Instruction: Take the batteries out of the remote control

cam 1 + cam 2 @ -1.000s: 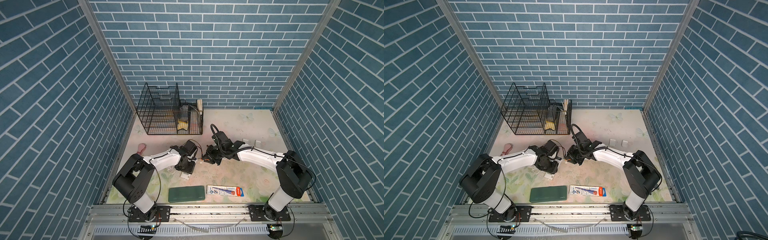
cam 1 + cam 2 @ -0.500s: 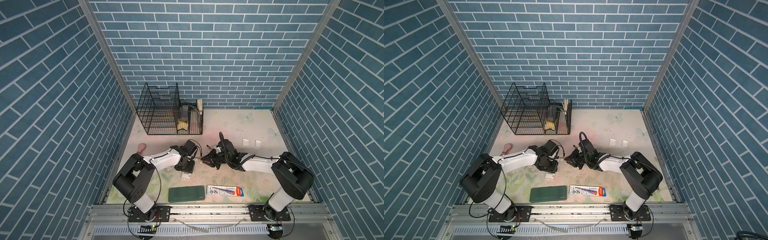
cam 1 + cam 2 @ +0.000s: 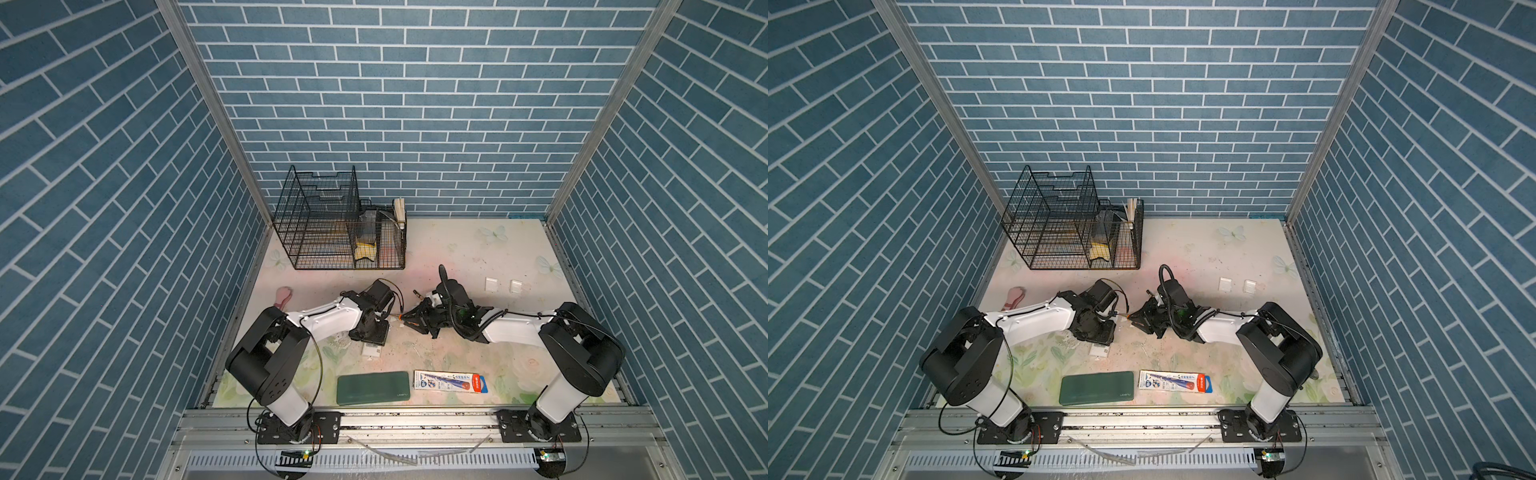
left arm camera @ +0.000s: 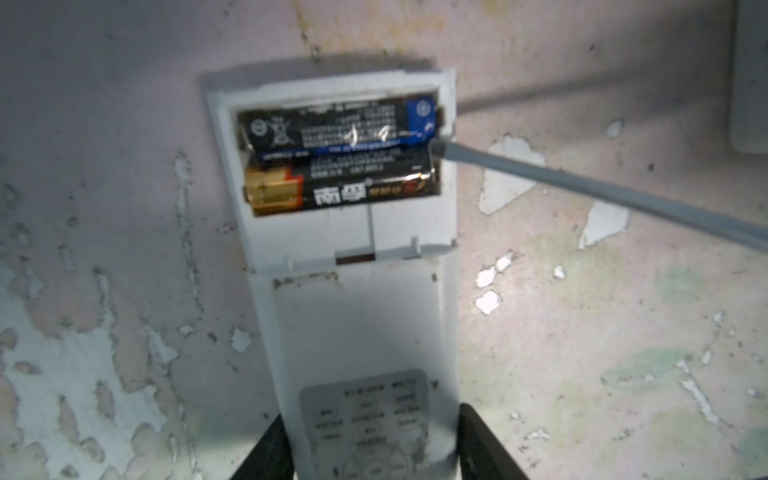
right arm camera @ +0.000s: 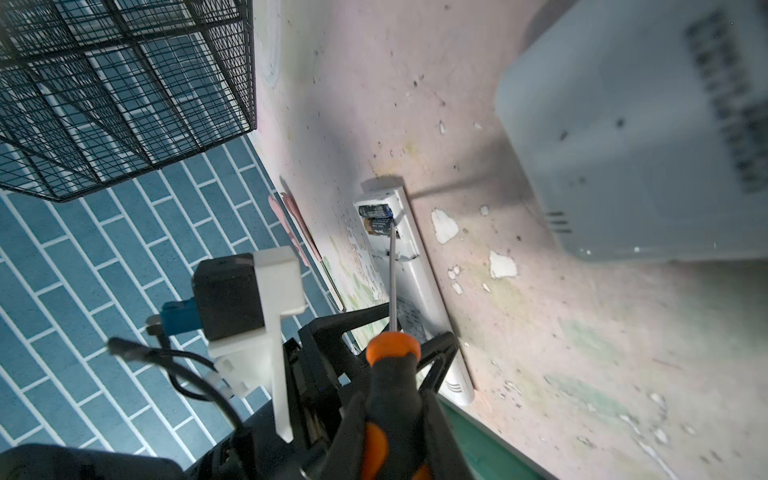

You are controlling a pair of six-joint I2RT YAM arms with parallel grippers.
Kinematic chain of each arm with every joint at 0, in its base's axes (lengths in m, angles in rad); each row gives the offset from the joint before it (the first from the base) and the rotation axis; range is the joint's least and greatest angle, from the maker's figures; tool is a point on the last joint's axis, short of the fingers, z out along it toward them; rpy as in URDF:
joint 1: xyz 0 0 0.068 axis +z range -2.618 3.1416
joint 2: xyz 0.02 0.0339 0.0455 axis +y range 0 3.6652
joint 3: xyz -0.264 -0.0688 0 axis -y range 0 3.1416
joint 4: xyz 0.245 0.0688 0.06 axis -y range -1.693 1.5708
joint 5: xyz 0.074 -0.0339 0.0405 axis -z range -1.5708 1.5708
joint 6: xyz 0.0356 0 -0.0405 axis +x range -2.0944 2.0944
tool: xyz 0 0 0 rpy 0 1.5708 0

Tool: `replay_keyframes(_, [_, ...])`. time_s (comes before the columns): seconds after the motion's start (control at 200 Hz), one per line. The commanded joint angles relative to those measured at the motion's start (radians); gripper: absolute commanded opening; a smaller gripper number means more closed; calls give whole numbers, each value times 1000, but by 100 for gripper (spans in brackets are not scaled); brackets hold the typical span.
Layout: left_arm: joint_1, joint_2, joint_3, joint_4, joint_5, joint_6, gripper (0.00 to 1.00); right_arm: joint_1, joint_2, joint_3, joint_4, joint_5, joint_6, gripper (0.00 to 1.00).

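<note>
The white remote control [image 4: 357,316] lies on the table with its battery bay open. Two batteries sit side by side in the bay, one with a blue end [image 4: 332,131] and one with a gold end [image 4: 340,187]. My left gripper [image 4: 370,440] is shut on the remote's button end, and it shows in both top views [image 3: 374,332] [image 3: 1100,330]. My right gripper [image 5: 395,424] [image 3: 415,320] is shut on an orange-and-black screwdriver [image 5: 392,374]. The screwdriver's grey shaft [image 4: 582,183] reaches the bay, with its tip between the batteries' ends at the bay wall.
A black wire basket [image 3: 332,224] stands at the back left. A dark green case [image 3: 372,387] and a pen packet [image 3: 451,381] lie near the front edge. Two small white squares [image 3: 492,284] lie at the right and a pink thing [image 3: 284,296] at the left. A whitish box [image 5: 644,124] sits close by.
The right gripper has turned a little but barely shifted, with the screwdriver still pointing at the remote. The left arm has not moved.
</note>
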State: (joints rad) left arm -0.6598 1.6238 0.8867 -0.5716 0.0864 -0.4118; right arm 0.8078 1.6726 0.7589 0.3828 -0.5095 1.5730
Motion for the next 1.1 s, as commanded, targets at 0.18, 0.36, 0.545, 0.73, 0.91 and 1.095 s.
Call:
replay_keyframes(0.18, [-46,87,-32,29,35,149,49,24,22,120,22,16,-60,0])
replay_keyframes(0.36, [-52,88,-31,30,36,152,48,24,9,163,-31,6,-91,0])
replay_keyframes(0.545, [-54,84,-32,30,36,153,48,24,5,191,-41,0,-103,0])
replay_keyframes(0.73, [-55,84,-32,30,36,153,48,23,-19,211,-74,6,-131,0])
replay_keyframes(0.91, [-55,84,-32,30,35,152,48,23,-26,205,-63,17,-133,0])
replay_keyframes(1.095, [-55,84,-32,30,36,152,48,24,-43,201,-58,32,-137,0])
